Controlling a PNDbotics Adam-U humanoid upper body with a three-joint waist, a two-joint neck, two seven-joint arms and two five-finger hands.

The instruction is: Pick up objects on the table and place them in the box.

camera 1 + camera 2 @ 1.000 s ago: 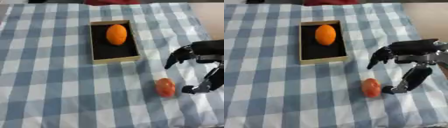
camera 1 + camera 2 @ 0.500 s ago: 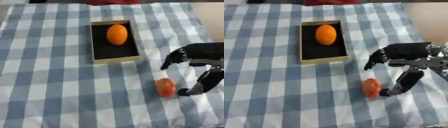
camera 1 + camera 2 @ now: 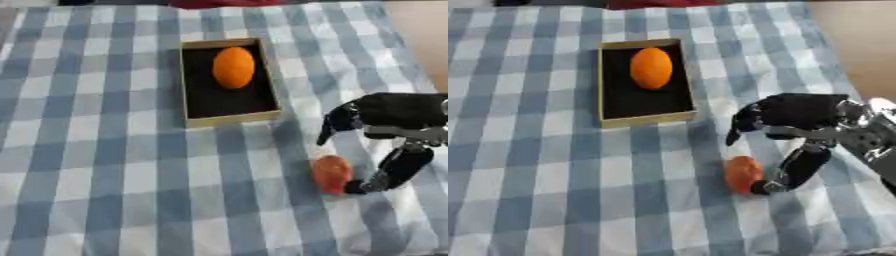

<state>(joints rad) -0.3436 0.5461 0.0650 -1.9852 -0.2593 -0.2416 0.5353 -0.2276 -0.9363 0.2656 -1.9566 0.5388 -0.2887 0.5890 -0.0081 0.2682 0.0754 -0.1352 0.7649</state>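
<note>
An open box (image 3: 195,103) with a black floor and tan walls lies on the checked cloth, and an orange fruit (image 3: 233,67) rests in its far half. A smaller orange-red fruit (image 3: 332,173) lies on the cloth in front of the box, to the right. My right hand (image 3: 798,117) hovers over and just right of that fruit, open, its fingers curved down on the far side and its thumb (image 3: 794,170) reaching down beside the fruit's right flank. Whether the thumb touches the fruit I cannot tell. My left hand shows in neither view.
The blue-and-white checked cloth (image 3: 96,165) covers the table, with bare room on the whole left side and in front. The table's right edge (image 3: 418,45) runs close to my right arm. A red thing (image 3: 219,3) lies at the far edge.
My right hand has moved lower, closer over the orange-red fruit. The fruit and the box have stayed where they were.
</note>
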